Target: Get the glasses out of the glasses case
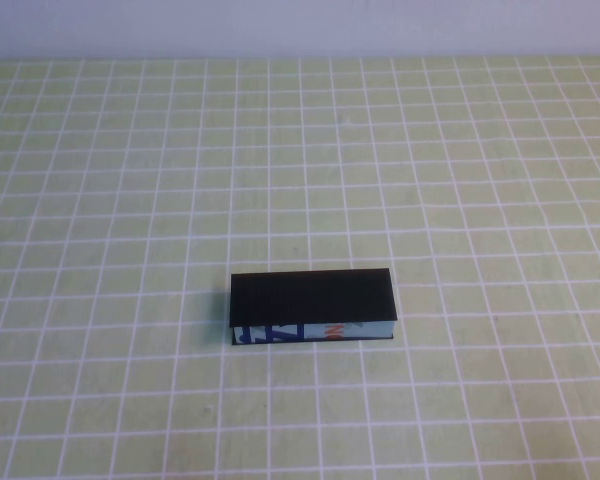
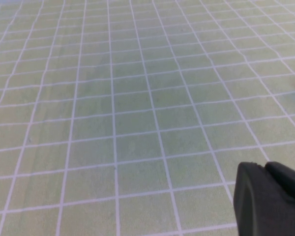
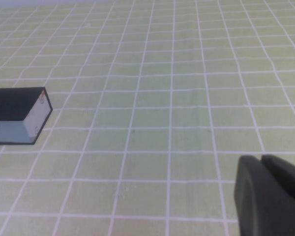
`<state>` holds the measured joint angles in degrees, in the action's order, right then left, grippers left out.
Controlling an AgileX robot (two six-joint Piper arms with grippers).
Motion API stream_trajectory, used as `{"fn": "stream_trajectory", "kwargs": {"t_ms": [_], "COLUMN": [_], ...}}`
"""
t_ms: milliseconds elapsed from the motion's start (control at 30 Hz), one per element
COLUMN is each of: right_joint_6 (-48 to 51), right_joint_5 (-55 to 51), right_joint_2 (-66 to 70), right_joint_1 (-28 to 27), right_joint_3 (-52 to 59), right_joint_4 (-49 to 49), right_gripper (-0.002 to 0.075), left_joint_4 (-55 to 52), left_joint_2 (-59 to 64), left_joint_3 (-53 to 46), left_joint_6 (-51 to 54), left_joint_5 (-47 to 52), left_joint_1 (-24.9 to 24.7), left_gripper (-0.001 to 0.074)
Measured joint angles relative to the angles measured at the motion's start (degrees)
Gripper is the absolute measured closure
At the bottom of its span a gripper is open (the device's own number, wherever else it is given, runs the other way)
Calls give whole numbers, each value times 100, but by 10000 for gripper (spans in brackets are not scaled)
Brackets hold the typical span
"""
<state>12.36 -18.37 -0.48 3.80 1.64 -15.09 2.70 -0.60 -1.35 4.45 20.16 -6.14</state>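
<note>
From above, the rectangular black glasses case (image 1: 311,306) with its light-blue printed side lies shut on the green white-gridded table (image 1: 130,200), just toward six o'clock of centre, nothing crowding it. The left wrist view shows only bare grid and the left pincer (image 2: 270,199); whether it is released or clenched, I cannot tell. The right wrist view shows the right pincer (image 3: 271,194), equally unreadable, well apart from the case.

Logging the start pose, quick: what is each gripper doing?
Left gripper: over bare mat, holding nothing, state cannot be told.
Right gripper: away from the glasses case, same.
</note>
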Motion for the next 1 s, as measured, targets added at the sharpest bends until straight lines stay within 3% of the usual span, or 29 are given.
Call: {"fn": "stream_trajectory", "kwargs": {"t_ms": [133,333,533,733,1000], "right_joint_6": [0,0,0,0,0], "right_joint_5": [0,0,0,7,7], "right_joint_2": [0,0,0,0,0], "right_joint_1": [0,0,0,0,0], "right_joint_3": [0,0,0,0,0], "right_joint_4": [0,0,0,0,0], "right_gripper": [743,743,743,743,743], "left_joint_4": [209,2113,3187,3363,3227], "left_joint_2": [0,0,-10,927,3919], "left_joint_3": [0,-11,-11,866,3089], "left_joint_6": [0,-232,-388,-445,788], "left_joint_5": [-46,-819,-1332,55,1882], "left_joint_1": [0,0,0,0,0], "left_gripper": [739,739,739,739,739]}}
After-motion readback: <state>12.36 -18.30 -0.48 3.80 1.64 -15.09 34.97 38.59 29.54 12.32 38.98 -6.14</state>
